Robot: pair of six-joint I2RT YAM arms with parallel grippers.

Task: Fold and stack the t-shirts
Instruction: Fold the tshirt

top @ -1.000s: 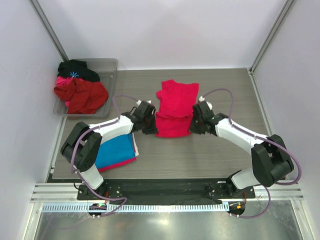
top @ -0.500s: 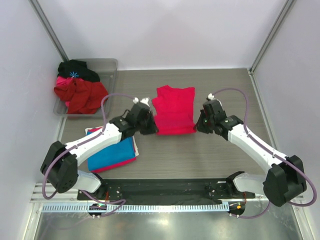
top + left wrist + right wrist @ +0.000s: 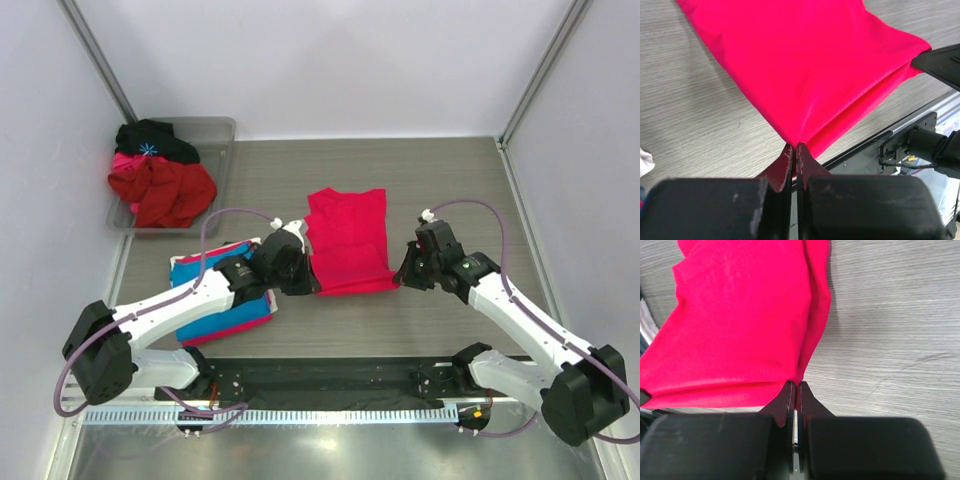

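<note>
Presently, table [image 3: 450,170]: grey wood-grain surface carrying all the work items.
Crimson-pink t-shirt [image 3: 347,240]: at the centre of the table, between the two arms, a narrow doubled panel. Its far part lies flat; its near edge is drawn taut between the two grippers.
Tray [image 3: 222,125]: far-left corner, holding a loose heap of dark red and black garments [image 3: 165,190], none folded.
Blue t-shirt [image 3: 222,316]: folded, near left, partly under the left arm.
Pink-red t-shirt [image 3: 238,329]: folded beneath the blue one; only its edges show.
Left gripper [image 3: 794,146]: jaws pinched tight on the near-left corner of the crimson-pink t-shirt.
Right gripper [image 3: 794,385]: jaws pinched tight on the near-right corner of the same shirt.
Progress, as judged: two shirts appear folded and stacked. The third is mid-fold, needing at least one more fold before transfer onto the stack. Whether the tray heap belongs to the job cannot be told.
</note>
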